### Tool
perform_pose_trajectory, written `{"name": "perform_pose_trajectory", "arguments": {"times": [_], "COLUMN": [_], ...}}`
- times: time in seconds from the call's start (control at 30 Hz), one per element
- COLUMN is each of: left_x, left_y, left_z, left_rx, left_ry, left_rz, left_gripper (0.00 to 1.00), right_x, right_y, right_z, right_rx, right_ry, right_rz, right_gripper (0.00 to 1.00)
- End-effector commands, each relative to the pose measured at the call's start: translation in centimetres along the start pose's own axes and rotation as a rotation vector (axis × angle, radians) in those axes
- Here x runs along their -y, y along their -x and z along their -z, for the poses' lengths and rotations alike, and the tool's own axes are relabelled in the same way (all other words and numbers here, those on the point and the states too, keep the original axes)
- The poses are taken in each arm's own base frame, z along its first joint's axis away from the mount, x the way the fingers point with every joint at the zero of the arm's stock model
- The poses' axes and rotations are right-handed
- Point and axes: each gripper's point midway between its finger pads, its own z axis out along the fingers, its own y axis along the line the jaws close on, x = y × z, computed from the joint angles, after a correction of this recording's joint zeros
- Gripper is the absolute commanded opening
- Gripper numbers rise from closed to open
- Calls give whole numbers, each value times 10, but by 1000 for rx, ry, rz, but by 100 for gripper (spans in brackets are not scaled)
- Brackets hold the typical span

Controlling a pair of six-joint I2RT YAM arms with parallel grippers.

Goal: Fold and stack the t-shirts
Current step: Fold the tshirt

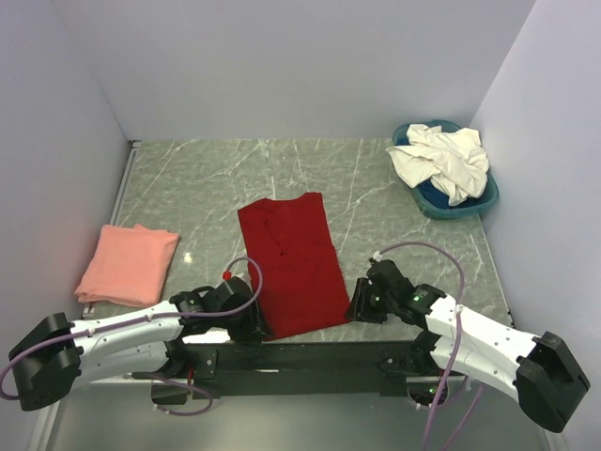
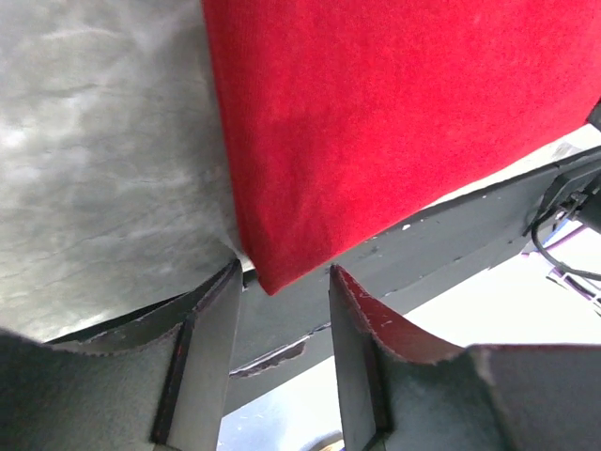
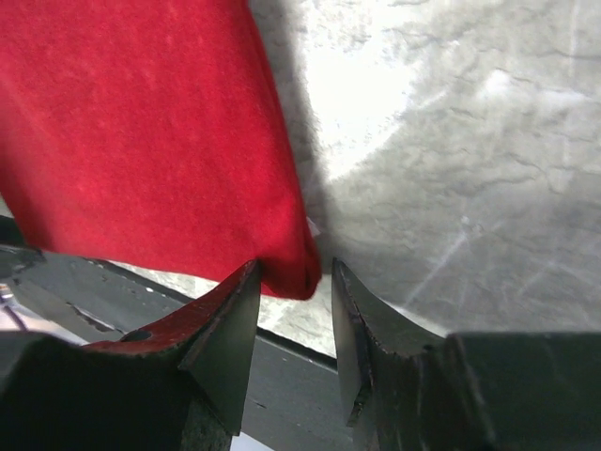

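Straddling near corners of deep red cloth t-shirt (image 1: pixel 289 263): left end effector (image 1: pixel 252 321), right end effector (image 1: pixel 361 303), both apart. Salmon-pink cloth t-shirt (image 1: pixel 127 263) folded, left edge. Cream-white cloth t-shirts (image 1: pixel 443 162) crumpled, far-right corner. Nothing stacked.

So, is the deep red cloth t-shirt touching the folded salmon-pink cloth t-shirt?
Apart. The top external view shows bare grey marble table between the deep red t-shirt and the salmon-pink t-shirt.
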Motion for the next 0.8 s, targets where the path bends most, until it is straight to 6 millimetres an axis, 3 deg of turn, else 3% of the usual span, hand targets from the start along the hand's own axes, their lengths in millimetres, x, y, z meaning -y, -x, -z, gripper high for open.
{"name": "perform_pose_trajectory", "arguments": {"times": [0.0, 0.13, 0.27, 0.3, 0.33, 0.43, 0.57, 0.77], "left_x": [3, -1, -2, -4, 0, 3, 1, -8], "left_y": [-3, -6, -3, -2, 0, 5, 6, -1], "left_z": [-6, -13, -15, -15, -14, -7, 6, 25], "left_rx": [3, 4, 30, 35, 44, 73, 81, 64], "left_ry": [-18, 16, 45, 59, 55, 65, 95, 113], "left_rz": [18, 18, 18, 17, 19, 15, 4, 8], "left_gripper": [47, 41, 33, 28, 16, 1, 1, 1], "right_x": [-4, -5, -3, -3, -4, -6, -6, -1], "right_y": [0, -1, 1, 1, 2, -1, -15, -56], "right_z": [-5, -8, -9, -9, -9, -5, 1, 5], "right_rx": [10, 11, 29, 30, 36, 25, -15, -113], "right_ry": [30, 44, 41, 41, 48, 64, 103, 164], "right_rz": [-13, -20, -22, -24, -24, -23, -16, -33], "right_gripper": [43, 38, 22, 18, 15, 1, 0, 0]}}
